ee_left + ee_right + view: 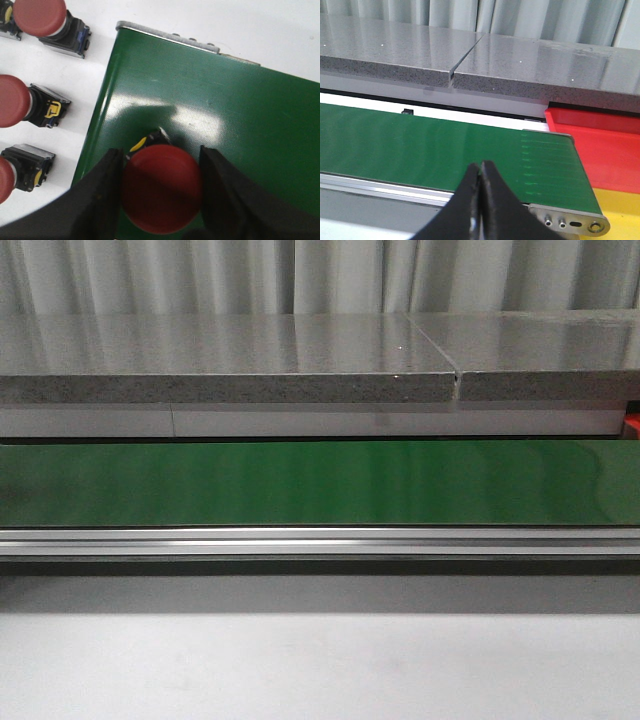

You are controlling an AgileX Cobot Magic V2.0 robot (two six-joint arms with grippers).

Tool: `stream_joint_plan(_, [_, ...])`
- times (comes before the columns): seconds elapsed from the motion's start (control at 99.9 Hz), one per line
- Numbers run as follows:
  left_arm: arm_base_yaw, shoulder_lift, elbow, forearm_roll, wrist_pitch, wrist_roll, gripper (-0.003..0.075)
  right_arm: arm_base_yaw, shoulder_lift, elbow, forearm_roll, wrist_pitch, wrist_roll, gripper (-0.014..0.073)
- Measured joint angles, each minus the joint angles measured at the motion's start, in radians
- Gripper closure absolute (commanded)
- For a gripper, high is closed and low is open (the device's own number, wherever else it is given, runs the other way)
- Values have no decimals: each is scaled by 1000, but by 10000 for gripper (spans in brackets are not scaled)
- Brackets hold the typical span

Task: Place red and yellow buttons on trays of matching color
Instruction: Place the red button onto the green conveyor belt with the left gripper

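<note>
A: How far along does the job look?

B: Early, I'd judge. In the left wrist view the left gripper (161,192) has its two dark fingers on either side of a red button (161,189), at the lower centre of the frame, over the green conveyor belt (240,125). The fingers sit right against the cap's sides, so I read it as pinching that button, though whether it is lifting or setting down I can't say.

A: And the rest of the buttons?

B: Three more red buttons (39,17) lie on the white surface at the left edge of that frame, beside the belt's end. No yellow button shows anywhere.

A: The trays?

B: The right wrist view has the red tray (600,145) at the right, past the belt's end, and a strip of the yellow tray (625,210) in the lower right corner. The parts that show hold nothing, so no button looks sorted yet.

A: The other claw?

B: The right gripper (481,172) hangs above the belt at the bottom centre, fingers pressed together, empty. The front view shows only bare belt.
</note>
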Motion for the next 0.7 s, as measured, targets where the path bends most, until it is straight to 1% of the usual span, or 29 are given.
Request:
stream_joint_plan(0.03, [0,0,0,-5,0,2,517,0,0,0,0,0,0,662])
stream_joint_plan(0.08, [0,0,-2,-14,0,7,399,0,0,0,0,0,0,662])
stream_joint_plan(0.1, [0,0,-2,-16,0,9,367,0,0,0,0,0,0,662])
stream_joint_plan(0.15, [0,0,-2,-18,-2,17,246,0,0,0,0,0,0,662])
stream_joint_plan(0.17, [0,0,-2,-18,-2,19,218,0,0,0,0,0,0,662])
stream_joint_plan(0.18, [0,2,-2,-16,0,18,192,0,0,0,0,0,0,662])
stream_joint_plan(0.22, [0,4,-2,-14,2,21,131,0,0,0,0,0,0,662])
stream_joint_plan(0.27, [0,6,-2,-14,4,23,90,0,0,0,0,0,0,662])
stream_joint_plan(0.411, [0,6,-17,-12,15,25,80,0,0,0,0,0,0,662])
stream_joint_plan(0.701, [0,-17,-119,-12,61,53,80,0,0,0,0,0,0,662])
